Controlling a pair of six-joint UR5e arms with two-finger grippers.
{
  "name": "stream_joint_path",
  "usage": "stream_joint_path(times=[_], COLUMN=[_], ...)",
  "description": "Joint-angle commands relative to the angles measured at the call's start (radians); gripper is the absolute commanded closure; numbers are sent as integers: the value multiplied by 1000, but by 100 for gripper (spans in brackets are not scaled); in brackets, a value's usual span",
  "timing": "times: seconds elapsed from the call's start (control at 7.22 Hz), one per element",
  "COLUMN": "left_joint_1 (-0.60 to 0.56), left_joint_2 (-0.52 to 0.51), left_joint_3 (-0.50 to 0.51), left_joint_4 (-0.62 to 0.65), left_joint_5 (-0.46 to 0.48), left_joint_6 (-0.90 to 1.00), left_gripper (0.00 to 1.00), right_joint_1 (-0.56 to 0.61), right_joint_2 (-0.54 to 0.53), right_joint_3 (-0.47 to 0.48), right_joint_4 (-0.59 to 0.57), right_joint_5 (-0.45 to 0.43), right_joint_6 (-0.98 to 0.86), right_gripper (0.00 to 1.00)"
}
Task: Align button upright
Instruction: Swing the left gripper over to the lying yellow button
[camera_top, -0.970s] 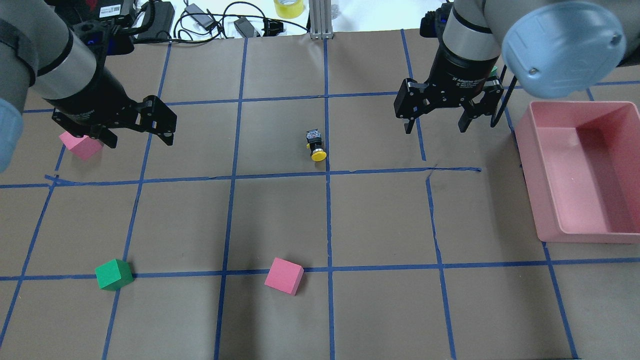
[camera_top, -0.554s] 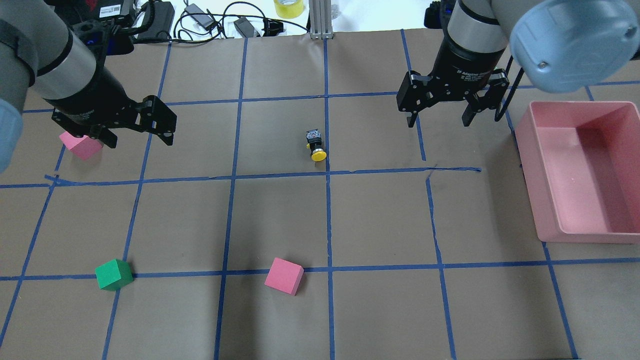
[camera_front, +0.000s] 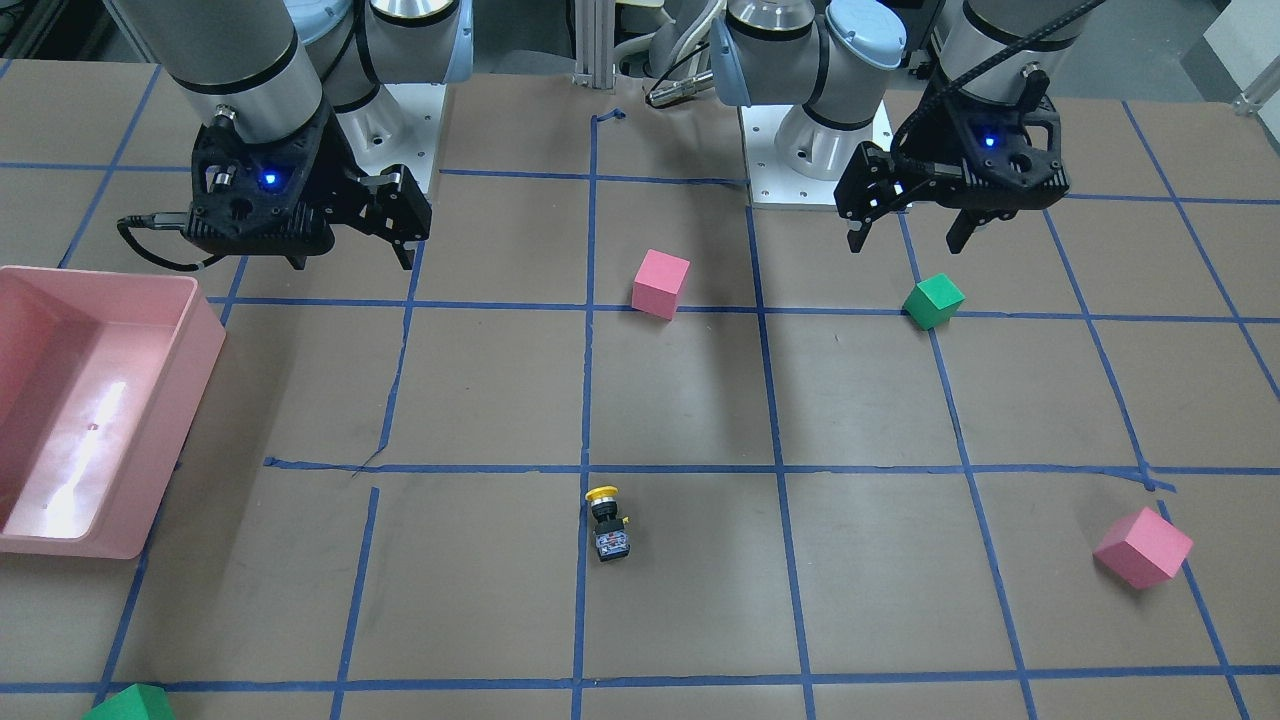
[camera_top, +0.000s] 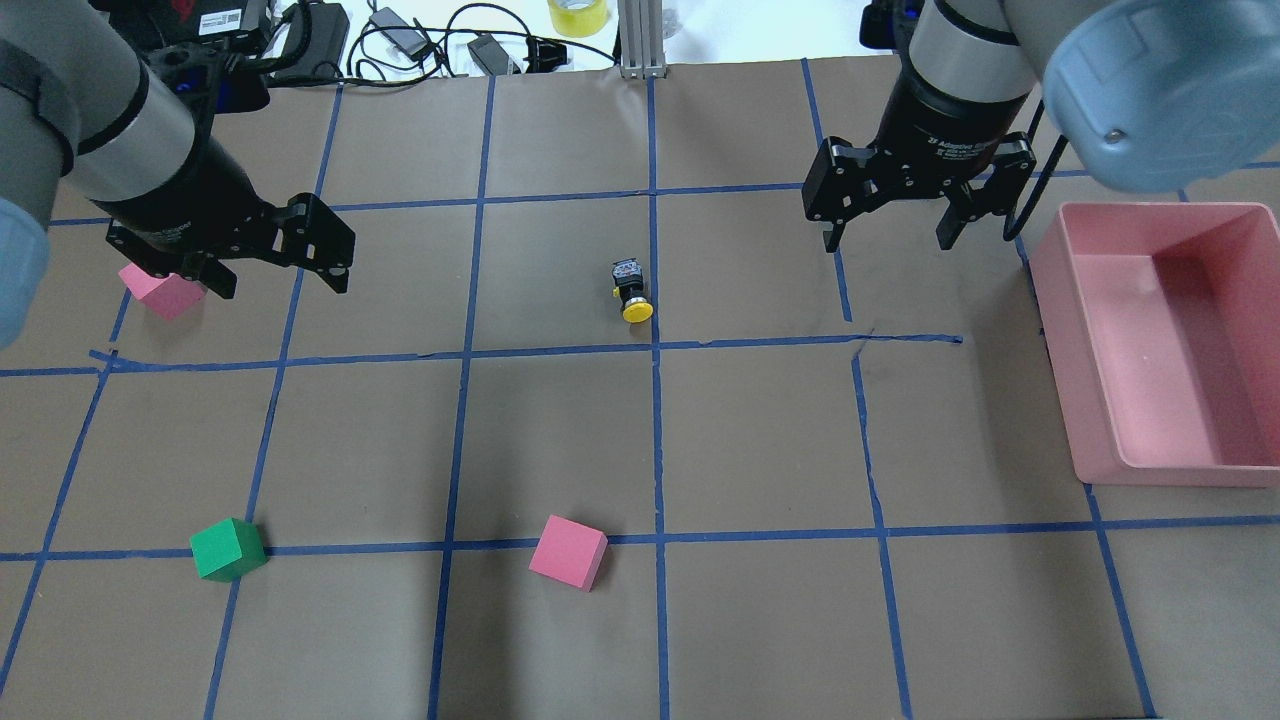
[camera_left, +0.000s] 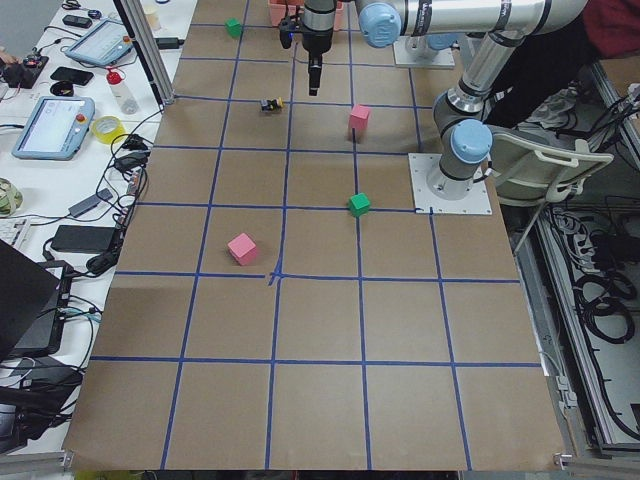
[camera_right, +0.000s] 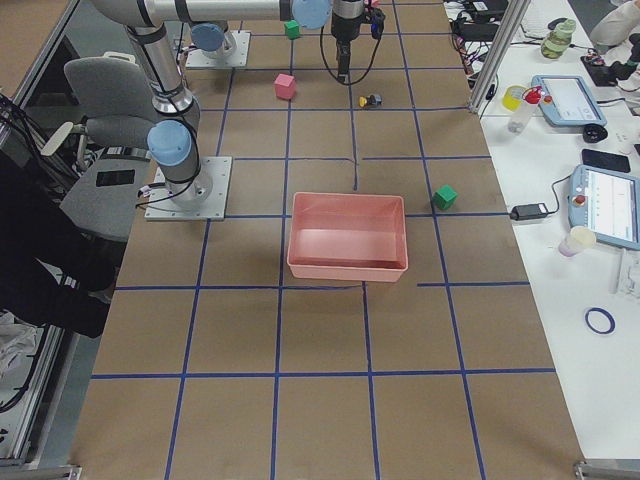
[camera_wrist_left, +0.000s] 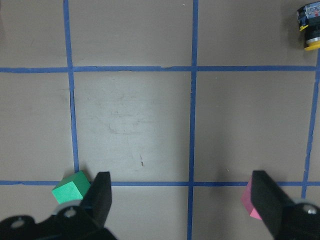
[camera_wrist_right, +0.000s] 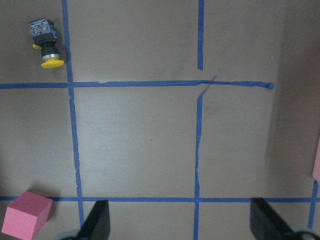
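Observation:
The button (camera_top: 630, 290) lies on its side near the table's middle, its yellow cap toward the robot and its grey terminal base away. It also shows in the front view (camera_front: 606, 522), at the top right of the left wrist view (camera_wrist_left: 310, 25) and at the top left of the right wrist view (camera_wrist_right: 45, 45). My left gripper (camera_top: 280, 283) hangs open and empty, far to the button's left. My right gripper (camera_top: 888, 245) hangs open and empty above the table, well to the button's right and a little farther back.
A pink bin (camera_top: 1160, 470) stands at the right edge. A pink cube (camera_top: 568, 551) and a green cube (camera_top: 228, 549) lie in the near part of the table. Another pink cube (camera_top: 160, 290) sits well beyond the left gripper. Cables and yellow tape (camera_top: 578, 15) lie beyond the far edge.
My right gripper has moved a little to the right and toward the far edge, still open. The left arm and the button have not moved.

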Motion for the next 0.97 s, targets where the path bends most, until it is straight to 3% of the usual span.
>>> stream_joint_path(times=[0.0,0.14,0.28,0.83], left_joint_1=[-6,-11,-35,-232], left_joint_2=[-5,-17,-30,-146], left_joint_3=[-31,-42,-74,-371], left_joint_4=[16,37,115,758], left_joint_5=[-14,-18,-18,3], left_joint_6=[-51,-85,-122,-387], left_gripper=[0,0,0,0], right_joint_1=[0,0,0,1], right_joint_2=[-2,-11,-13,-11], right_joint_3=[0,0,0,12], right_joint_4=[1,1,1,0], right_joint_5=[-14,-78,-88,-82], right_joint_6=[-1,-5,-8,-13], right_gripper=[0,0,0,0])
